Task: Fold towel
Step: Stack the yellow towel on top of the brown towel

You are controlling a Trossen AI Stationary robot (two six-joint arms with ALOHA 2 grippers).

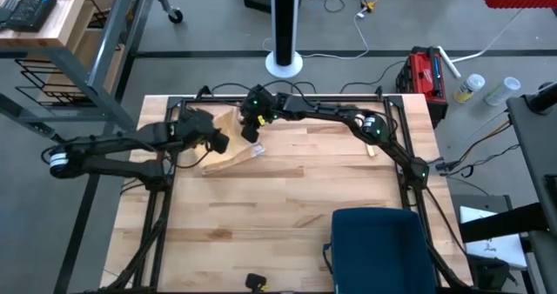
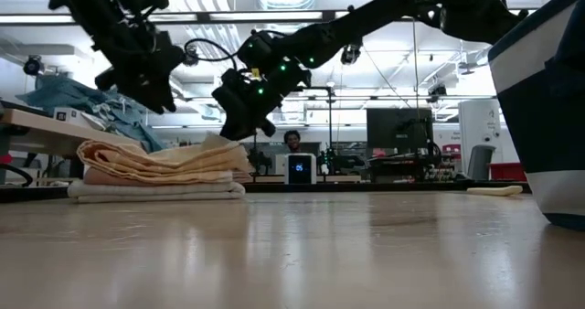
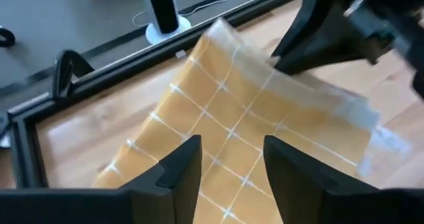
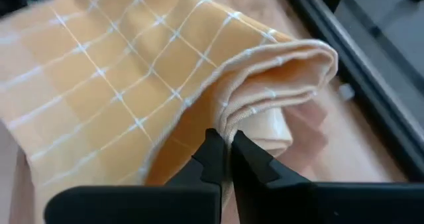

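We see the wooden surface [image 1: 287, 198] first, with the towel [image 1: 228, 153] in the high view's upper left. It is tan with a pale grid, folded into thick layers. Our right hand [image 4: 225, 159] pinches its folded edge shut; our left hand [image 3: 227, 168] hovers open above. If the pinch slips, the layers could spring apart.
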